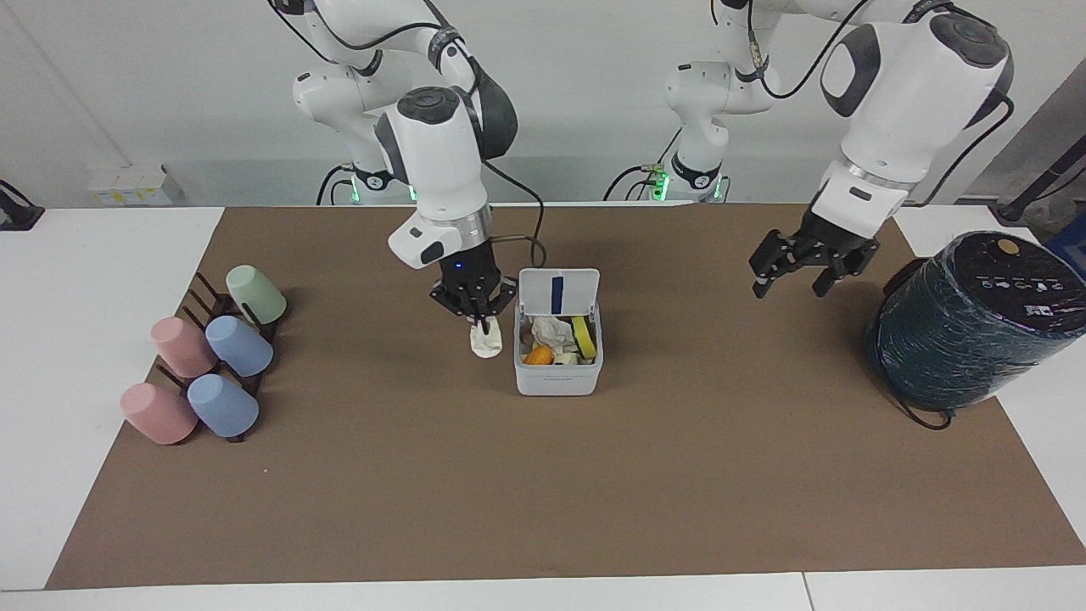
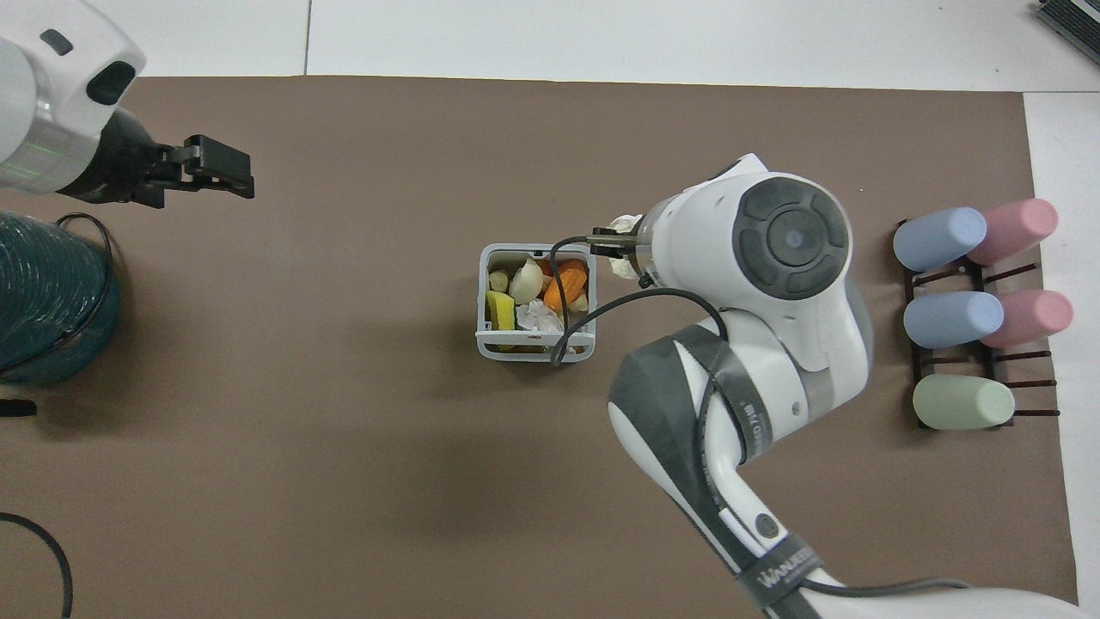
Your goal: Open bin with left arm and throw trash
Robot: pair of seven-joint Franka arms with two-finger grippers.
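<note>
The small white bin (image 1: 558,378) stands mid-mat with its lid (image 1: 558,293) standing open, blue strip showing, and food scraps and paper inside. In the overhead view the bin's rim (image 2: 534,352) frames the same scraps. My right gripper (image 1: 481,321) is shut on a crumpled white paper wad (image 1: 486,341), which hangs well above the mat just beside the bin on the right arm's side. In the overhead view the wad (image 2: 626,227) peeks out from under the right arm. My left gripper (image 1: 790,284) is open and empty, up over the mat near the dark cylinder, also seen in the overhead view (image 2: 219,166).
A big dark plastic-wrapped cylinder (image 1: 967,322) stands at the left arm's end of the table, seen too in the overhead view (image 2: 43,301). A rack of several pastel cups (image 1: 204,365) lies at the right arm's end, also in the overhead view (image 2: 971,309).
</note>
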